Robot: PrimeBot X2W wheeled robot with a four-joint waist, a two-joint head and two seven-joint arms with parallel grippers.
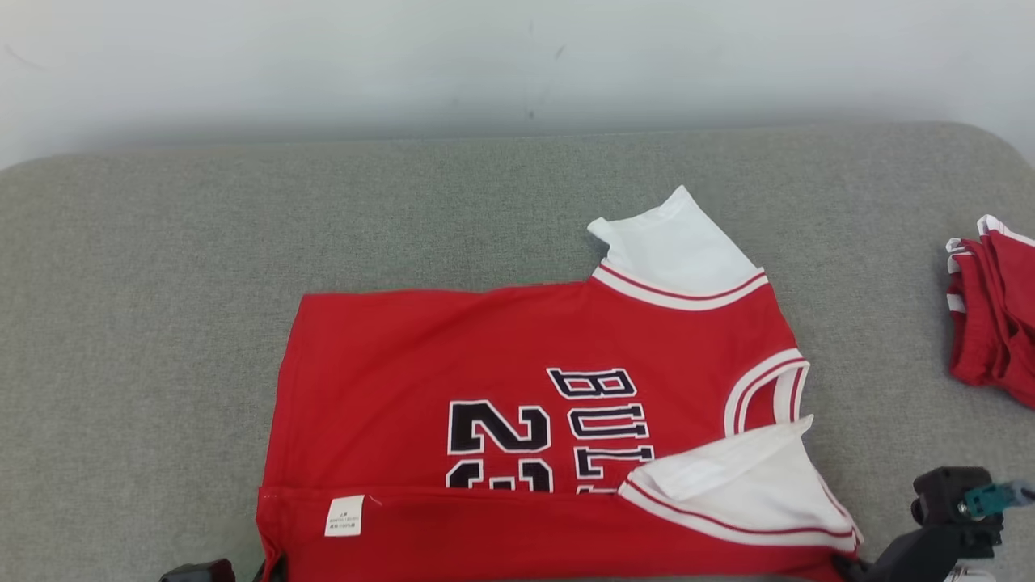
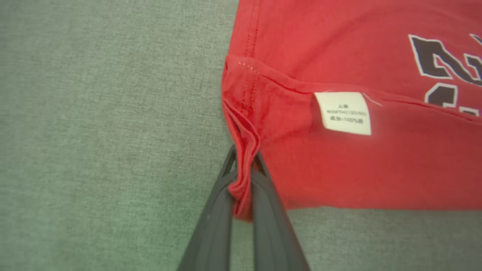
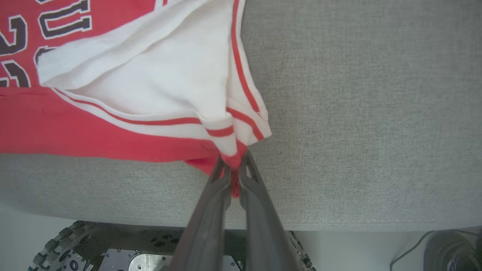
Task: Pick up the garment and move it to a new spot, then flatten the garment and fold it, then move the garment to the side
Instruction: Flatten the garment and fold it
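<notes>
Two claws shut on the near edge of the red jersey [image 1: 420, 356].
The left claw [image 2: 244, 156] pinches the bunched hem corner and the right claw [image 3: 232, 160] the striped white sleeve corner. Beyond them the jersey lies flat on the grey table [image 1: 145, 323], its near strip turned over with the white label [image 1: 344, 515] up. A second red garment [image 1: 999, 323] lies well apart on the right.

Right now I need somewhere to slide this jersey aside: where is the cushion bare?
Bare: the grey cushion left of the red jersey, and the band between jersey and wall. Crowded: the right edge, where a red-and-white garment pile lies.
</notes>
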